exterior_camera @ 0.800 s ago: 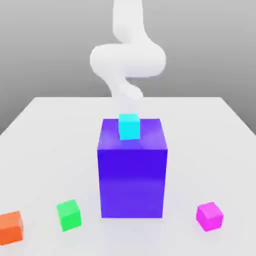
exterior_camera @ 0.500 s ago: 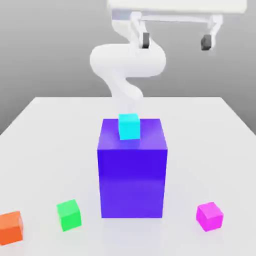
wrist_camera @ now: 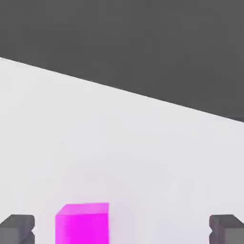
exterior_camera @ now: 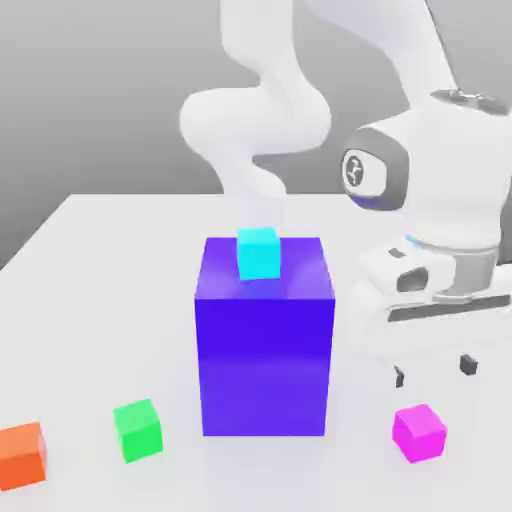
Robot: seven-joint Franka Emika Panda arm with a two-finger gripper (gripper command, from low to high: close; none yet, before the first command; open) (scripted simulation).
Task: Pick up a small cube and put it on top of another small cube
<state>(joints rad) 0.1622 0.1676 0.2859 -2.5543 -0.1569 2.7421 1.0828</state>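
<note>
The small magenta cube (exterior_camera: 419,432) rests on the white table at the exterior view's right, near the front edge. My gripper (exterior_camera: 433,371) hangs open just above and slightly behind it, the two dark fingertips (exterior_camera: 468,365) spread wide with nothing between them. In the hand view the magenta cube (wrist_camera: 82,222) lies between the two grey fingertips (wrist_camera: 17,228), nearer to one of them than to the other. A cyan cube (exterior_camera: 258,252) sits on top of the big blue-violet block (exterior_camera: 264,345) in the middle of the table.
A green cube (exterior_camera: 137,429) and an orange cube (exterior_camera: 21,454) lie near the front edge at the exterior view's left. The tall blue-violet block stands close to the gripper's left side. Bare white table (exterior_camera: 120,270) stretches behind and to the left.
The arm has swung down from high above the table to just over the magenta cube at the right. The fingers stay spread. No cube has moved.
</note>
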